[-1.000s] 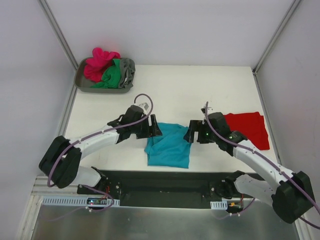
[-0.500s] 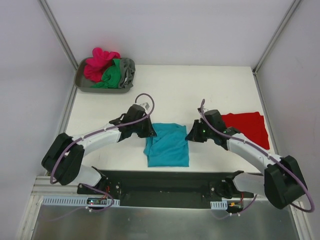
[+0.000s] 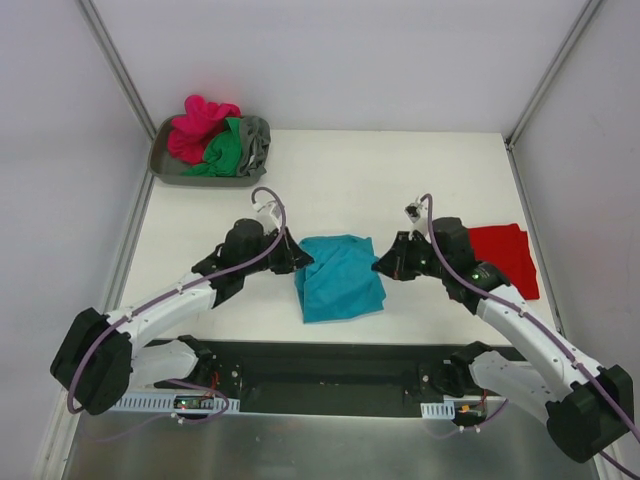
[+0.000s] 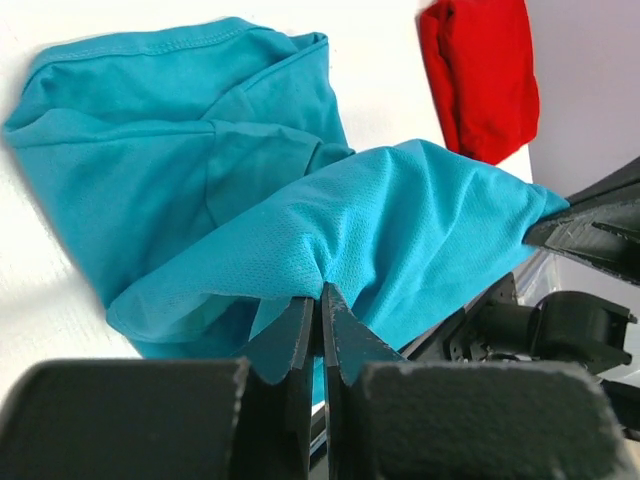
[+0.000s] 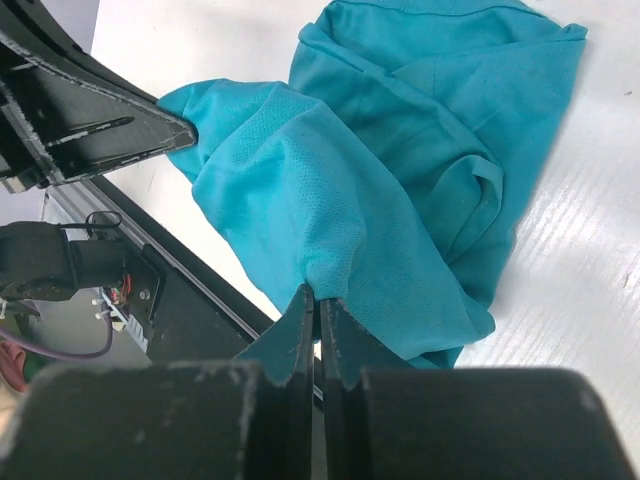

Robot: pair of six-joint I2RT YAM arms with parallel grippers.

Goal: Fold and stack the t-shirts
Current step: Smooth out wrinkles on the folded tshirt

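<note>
Teal t-shirt [image 3: 340, 277] lies mid-surface [image 3: 350, 180] between your two arms, with a span of its cloth tented up between them. Your left pincer [image 3: 300, 262] is clamped on a fold at its left side and your right pincer [image 3: 380, 266] on a fold at its right. One red t-shirt [image 3: 505, 255] lies folded beside the right arm, apart from the teal one. In the far-left corner, one grey tray [image 3: 200, 181] holds three bunched shirts: a pink t-shirt [image 3: 195, 125], a green t-shirt [image 3: 228, 150] and a grey t-shirt [image 3: 257, 140]. That makes five shirts. Both arms reach forward and bend inward, wrists low, facing each other.
</note>
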